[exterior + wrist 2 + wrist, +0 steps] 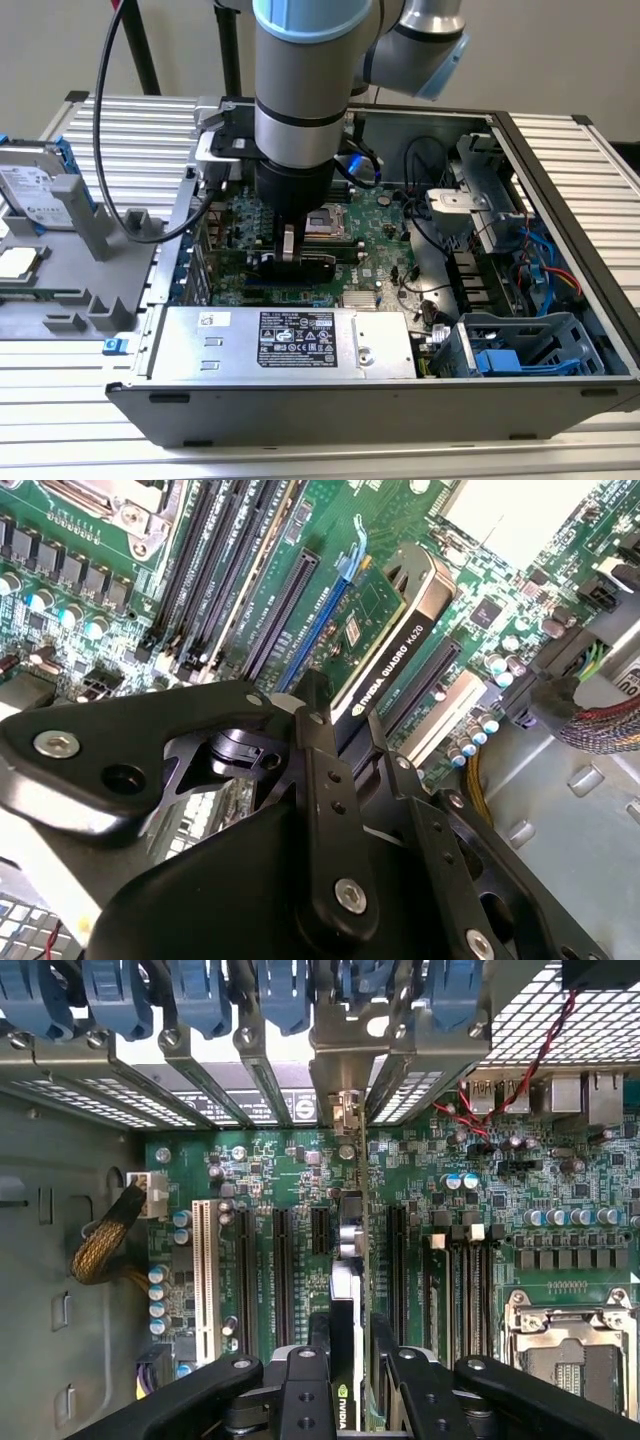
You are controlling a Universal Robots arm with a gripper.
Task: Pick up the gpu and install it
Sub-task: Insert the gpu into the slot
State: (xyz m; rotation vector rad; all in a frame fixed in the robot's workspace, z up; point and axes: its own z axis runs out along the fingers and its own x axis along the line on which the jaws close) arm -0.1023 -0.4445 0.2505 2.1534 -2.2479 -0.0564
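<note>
Black two-fingered gripper point(290, 252) sits low inside the open grey computer case point(560, 150), clamped on the gpu point(385, 640) — a flat green card with a black cover along one face. In the second wrist view the card stands on edge over the large green motherboard point(330, 530), among the long black expansion slots point(281, 1260). In the first wrist view its silver end bracket point(347, 1110) lines up with the rear slot openings — seating depth unclear.
</note>
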